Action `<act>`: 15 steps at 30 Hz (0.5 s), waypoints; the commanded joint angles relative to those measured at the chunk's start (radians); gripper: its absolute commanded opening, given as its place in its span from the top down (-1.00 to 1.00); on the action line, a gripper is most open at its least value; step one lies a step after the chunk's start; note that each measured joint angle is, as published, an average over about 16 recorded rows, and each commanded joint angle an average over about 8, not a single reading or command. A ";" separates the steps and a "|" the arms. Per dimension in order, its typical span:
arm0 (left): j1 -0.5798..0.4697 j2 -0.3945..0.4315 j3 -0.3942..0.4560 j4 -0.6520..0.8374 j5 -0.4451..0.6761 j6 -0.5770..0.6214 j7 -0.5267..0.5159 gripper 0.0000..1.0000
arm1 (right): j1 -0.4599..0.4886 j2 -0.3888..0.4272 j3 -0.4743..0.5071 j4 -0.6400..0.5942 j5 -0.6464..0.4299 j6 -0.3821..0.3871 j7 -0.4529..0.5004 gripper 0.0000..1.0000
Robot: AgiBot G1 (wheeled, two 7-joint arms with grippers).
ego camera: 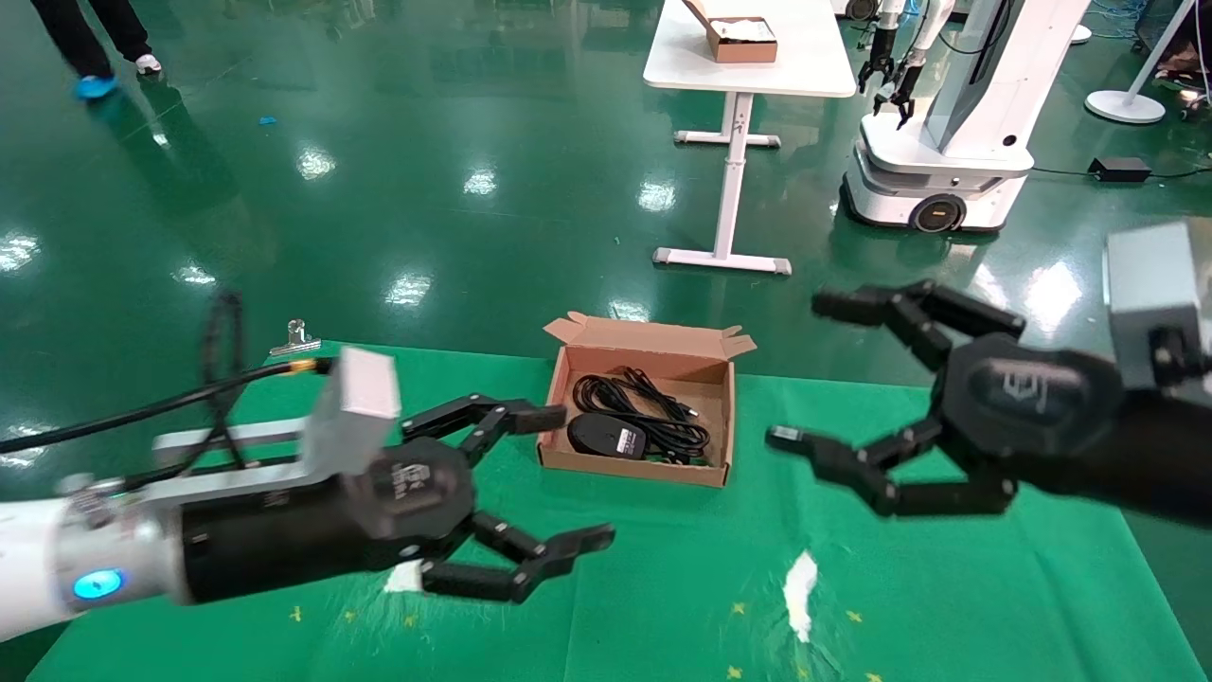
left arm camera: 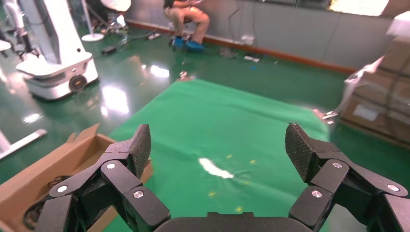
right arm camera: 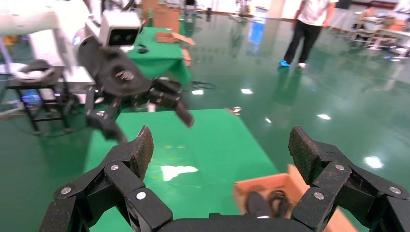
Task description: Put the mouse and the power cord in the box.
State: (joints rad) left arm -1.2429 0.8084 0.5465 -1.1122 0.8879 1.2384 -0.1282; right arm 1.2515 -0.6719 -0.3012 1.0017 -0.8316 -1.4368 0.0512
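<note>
The brown cardboard box [ego camera: 710,390] sits open on the green table, lid flap standing at its far side. Inside it lie the black mouse [ego camera: 605,437] with its pale label up and the coiled black power cord [ego camera: 636,403] behind it. My left gripper [ego camera: 566,476] hovers open to the box's left, above the table, with nothing between its fingers. My right gripper [ego camera: 805,372] hangs open to the box's right, also empty. The right wrist view shows the box [right arm camera: 263,186] with the mouse [right arm camera: 257,204] and power cord [right arm camera: 279,200] inside. The left wrist view catches a box [left arm camera: 29,176] corner.
White patches [ego camera: 801,592] and small yellow marks dot the green cloth near the front edge. A metal clip [ego camera: 295,338] sits at the table's far left corner. Beyond stand a white table [ego camera: 748,57] bearing another box and another white robot [ego camera: 947,142].
</note>
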 commanded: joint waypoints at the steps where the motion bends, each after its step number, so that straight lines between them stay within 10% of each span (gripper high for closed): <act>1: 0.022 -0.026 -0.035 -0.023 -0.021 0.034 -0.008 -1.00 | -0.021 0.007 0.003 0.034 0.012 -0.007 0.017 -1.00; 15: 0.162 -0.190 -0.258 -0.166 -0.152 0.248 -0.057 -1.00 | -0.162 0.056 0.020 0.259 0.093 -0.054 0.125 -1.00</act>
State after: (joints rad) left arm -1.0894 0.6284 0.3021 -1.2692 0.7441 1.4740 -0.1812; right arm 1.0941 -0.6181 -0.2821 1.2525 -0.7417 -1.4894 0.1705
